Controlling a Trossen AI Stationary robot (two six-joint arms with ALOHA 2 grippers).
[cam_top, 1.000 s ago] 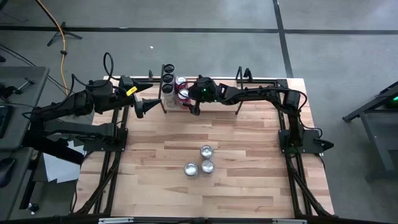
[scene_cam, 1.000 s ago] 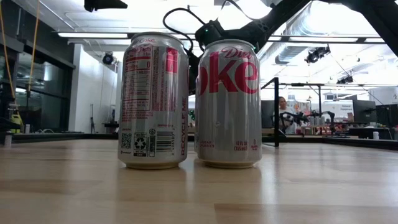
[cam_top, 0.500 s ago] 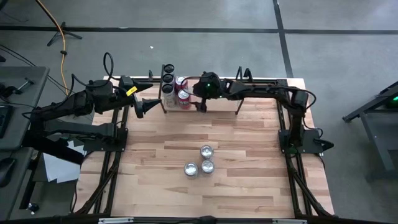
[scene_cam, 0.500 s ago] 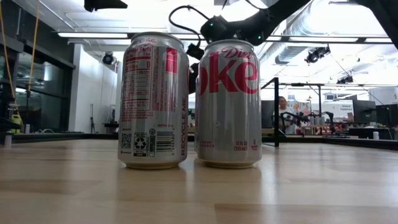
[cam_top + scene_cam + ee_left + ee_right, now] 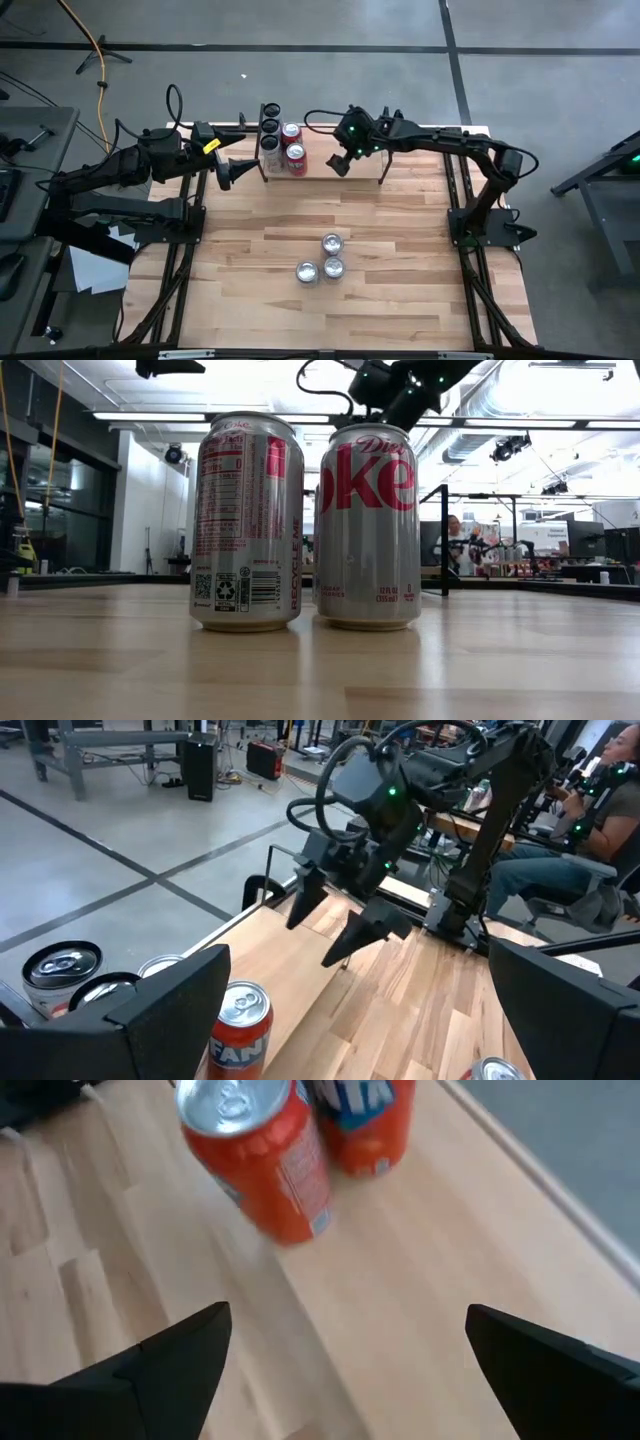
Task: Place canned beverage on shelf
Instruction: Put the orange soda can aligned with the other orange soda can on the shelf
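Right end effector (image 5: pixel 341 163) sits over the shelf (image 5: pixel 350 166) in the upper middle of the high view, fingers spread, grasping nothing, just right of two orange soda cans (image 5: pixel 293 150). Both cans stand upright on the shelf plank, touching; the right wrist view shows them close together (image 5: pixel 262 1162). Three darker cans (image 5: pixel 270 126) line up just left of them at the shelf's end. Left end effector (image 5: pixel 228 172) waits at the shelf's left end, released, empty. Three Diet Coke cans (image 5: pixel 323 258) cluster at counter (image 5: pixel 400 270) centre; in the low view two fill the frame (image 5: pixel 366 526).
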